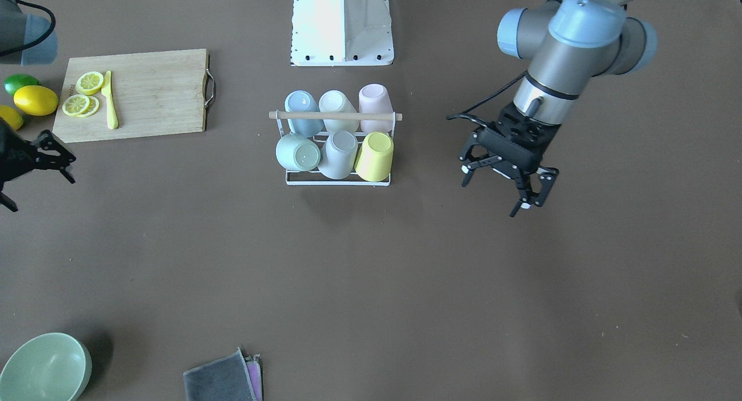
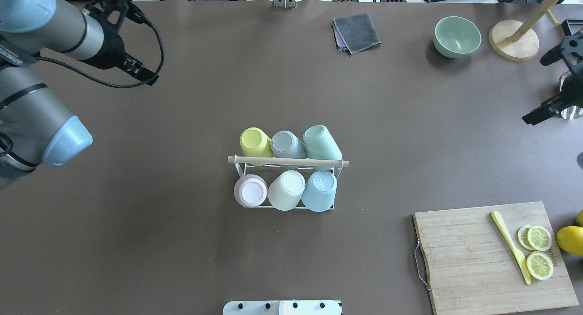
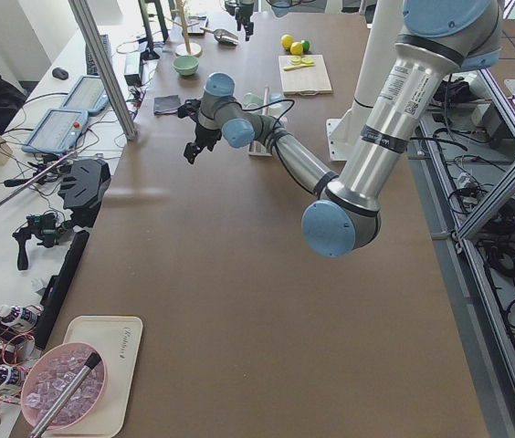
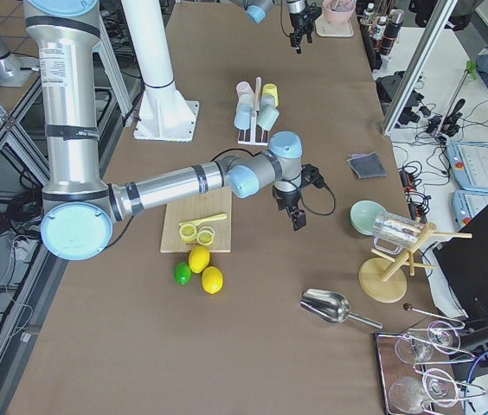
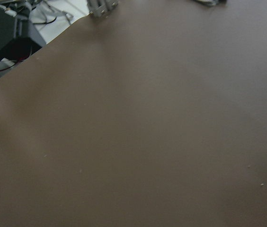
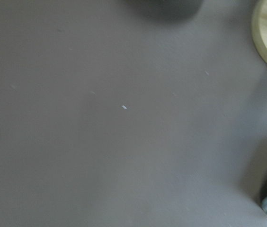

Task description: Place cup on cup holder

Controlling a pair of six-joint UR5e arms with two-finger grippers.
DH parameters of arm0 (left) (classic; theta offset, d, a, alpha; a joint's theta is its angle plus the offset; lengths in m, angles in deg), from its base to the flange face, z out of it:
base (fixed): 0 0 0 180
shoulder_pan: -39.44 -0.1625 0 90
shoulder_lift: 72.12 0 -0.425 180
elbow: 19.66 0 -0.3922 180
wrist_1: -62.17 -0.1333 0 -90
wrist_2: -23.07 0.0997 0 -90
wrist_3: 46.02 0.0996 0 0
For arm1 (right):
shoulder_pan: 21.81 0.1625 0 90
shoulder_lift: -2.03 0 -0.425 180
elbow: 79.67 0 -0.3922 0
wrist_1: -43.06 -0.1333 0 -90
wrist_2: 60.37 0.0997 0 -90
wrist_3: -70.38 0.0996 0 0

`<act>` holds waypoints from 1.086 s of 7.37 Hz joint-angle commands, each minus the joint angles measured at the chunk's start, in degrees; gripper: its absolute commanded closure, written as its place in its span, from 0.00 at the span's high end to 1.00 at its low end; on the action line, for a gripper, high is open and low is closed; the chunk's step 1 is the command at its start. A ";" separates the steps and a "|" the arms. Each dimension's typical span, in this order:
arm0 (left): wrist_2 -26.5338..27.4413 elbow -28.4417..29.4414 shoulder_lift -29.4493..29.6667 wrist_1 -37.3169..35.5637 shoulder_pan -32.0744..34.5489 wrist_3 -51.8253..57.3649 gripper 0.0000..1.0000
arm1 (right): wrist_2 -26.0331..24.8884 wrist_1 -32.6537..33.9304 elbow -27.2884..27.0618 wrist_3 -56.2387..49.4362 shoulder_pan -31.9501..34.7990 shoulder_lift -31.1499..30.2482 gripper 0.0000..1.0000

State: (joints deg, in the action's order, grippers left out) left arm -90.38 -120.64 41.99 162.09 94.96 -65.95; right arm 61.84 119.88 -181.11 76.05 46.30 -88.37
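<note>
The white wire cup holder [image 1: 338, 181] with its wooden rod handle [image 1: 334, 116] stands at the table's middle; it also shows in the overhead view [image 2: 286, 163]. Several cups sit upturned on its prongs, among them a yellow cup [image 1: 375, 155], a grey cup [image 1: 339, 153] and a mint cup [image 1: 297, 152]. My left gripper [image 1: 503, 186] is open and empty, hovering well to the side of the rack; it also shows in the overhead view [image 2: 141, 44]. My right gripper [image 2: 546, 85] is open and empty at the far side of the table. No loose cup shows.
A wooden cutting board [image 1: 136, 94] holds lemon slices [image 1: 81, 97] and a yellow knife [image 1: 109, 102]. Lemons [image 1: 36, 99] and a lime [image 1: 20, 83] lie beside it. A green bowl [image 2: 457, 36], a grey cloth [image 2: 356, 32] and a wooden stand's base [image 2: 513, 46] sit at the far edge.
</note>
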 commanded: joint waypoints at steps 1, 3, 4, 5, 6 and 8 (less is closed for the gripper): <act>-3.43 0.77 -1.78 -16.70 7.04 0.16 0.99 | 7.31 0.70 11.47 -0.05 11.72 -1.71 1.00; -7.37 1.04 -6.84 -22.40 11.87 0.33 0.99 | 9.43 1.23 16.09 -0.05 19.21 -3.89 1.00; -11.04 1.13 -11.05 -21.19 14.08 0.42 0.99 | 11.63 4.27 15.93 -0.05 21.77 -4.34 1.00; -11.86 1.39 -14.92 -20.83 15.75 1.99 0.99 | 12.34 9.96 14.71 -0.05 24.67 -3.39 1.00; -13.70 1.48 -18.79 -20.56 18.99 8.27 0.99 | 11.92 15.59 10.61 -0.05 24.87 -3.29 1.00; -20.47 5.24 -25.67 -16.46 27.61 17.43 0.99 | 10.08 22.13 3.99 0.21 24.78 -3.20 1.00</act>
State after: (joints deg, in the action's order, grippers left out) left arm -107.70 -117.51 19.86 142.97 117.98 -54.24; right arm 73.06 138.11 -173.55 76.13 70.95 -91.64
